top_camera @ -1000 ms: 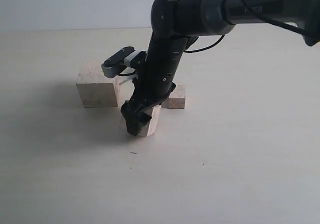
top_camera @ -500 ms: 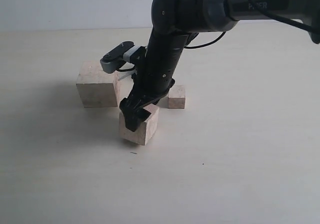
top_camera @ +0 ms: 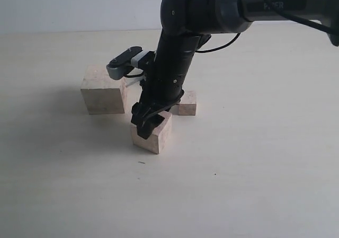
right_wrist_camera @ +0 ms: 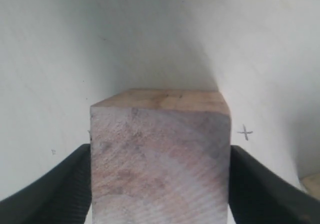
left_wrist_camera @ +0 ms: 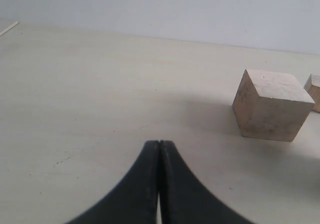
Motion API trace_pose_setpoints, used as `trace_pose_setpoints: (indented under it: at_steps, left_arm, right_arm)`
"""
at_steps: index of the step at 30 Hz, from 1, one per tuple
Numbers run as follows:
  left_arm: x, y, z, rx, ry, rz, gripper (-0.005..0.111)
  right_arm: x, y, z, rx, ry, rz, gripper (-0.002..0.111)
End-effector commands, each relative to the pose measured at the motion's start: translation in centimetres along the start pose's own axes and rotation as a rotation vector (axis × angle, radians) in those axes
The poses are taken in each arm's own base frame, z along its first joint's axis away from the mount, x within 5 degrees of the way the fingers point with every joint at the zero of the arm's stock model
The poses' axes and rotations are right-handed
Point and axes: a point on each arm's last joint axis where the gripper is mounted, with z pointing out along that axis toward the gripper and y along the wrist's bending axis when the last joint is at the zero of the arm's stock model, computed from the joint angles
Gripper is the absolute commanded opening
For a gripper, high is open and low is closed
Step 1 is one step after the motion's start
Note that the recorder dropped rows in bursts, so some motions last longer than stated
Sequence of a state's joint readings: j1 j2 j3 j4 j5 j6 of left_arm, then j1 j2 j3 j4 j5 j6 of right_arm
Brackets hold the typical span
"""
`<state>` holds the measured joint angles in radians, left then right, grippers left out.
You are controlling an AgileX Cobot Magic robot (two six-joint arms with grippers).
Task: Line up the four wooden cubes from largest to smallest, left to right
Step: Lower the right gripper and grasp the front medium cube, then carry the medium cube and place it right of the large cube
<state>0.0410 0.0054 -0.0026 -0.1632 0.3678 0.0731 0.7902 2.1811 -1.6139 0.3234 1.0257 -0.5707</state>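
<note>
Wooden cubes are seen on the pale worktop [top_camera: 254, 169], three of them in the exterior view. The largest cube [top_camera: 103, 96] is set furthest left, flat on the worktop and apart from either hand. The mid-sized cube [top_camera: 158, 136] is placed in front of it and to its right, turned so that one upright edge faces the camera. It is gripped by the right hand [top_camera: 148, 125], whose dark fingers [right_wrist_camera: 55, 184] are pressed against two opposite faces, as shown in the right wrist view. Whether this cube is resting on the worktop or raised just off it cannot be told. The small cube [top_camera: 187, 103] is found just behind the gripped one, to the right of the dark arm [top_camera: 180, 52] and partly covered by it. The left hand [left_wrist_camera: 159, 143] is closed, its two fingertips touching with nothing between them, and is held well above the worktop.
</note>
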Motion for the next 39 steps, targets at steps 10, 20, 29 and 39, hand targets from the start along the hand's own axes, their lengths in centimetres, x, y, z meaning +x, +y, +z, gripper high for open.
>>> trace_pose_setpoints:
  at_steps: [10,20,29,39]
  left_arm:
    - [0.0,0.0,0.0,0.006,-0.010,-0.003,0.000]
    - [0.0,0.0,0.0,0.006,-0.010,-0.003,0.000]
    - [0.0,0.0,0.0,0.006,-0.010,-0.003,0.000]
    - [0.0,0.0,0.0,0.006,-0.010,-0.003,0.000]
  right_arm:
    - [-0.1,-2.1,-0.4,0.238,0.020,-0.311,0.000]
    - [-0.3,-5.6,-2.1,0.182,-0.157,-0.373,0.000]
    - [-1.2,-7.6,-1.0,0.040,-0.262,-0.461,0.000]
    - [-2.6,-8.9,1.2,0.081,-0.304,-0.566,0.000]
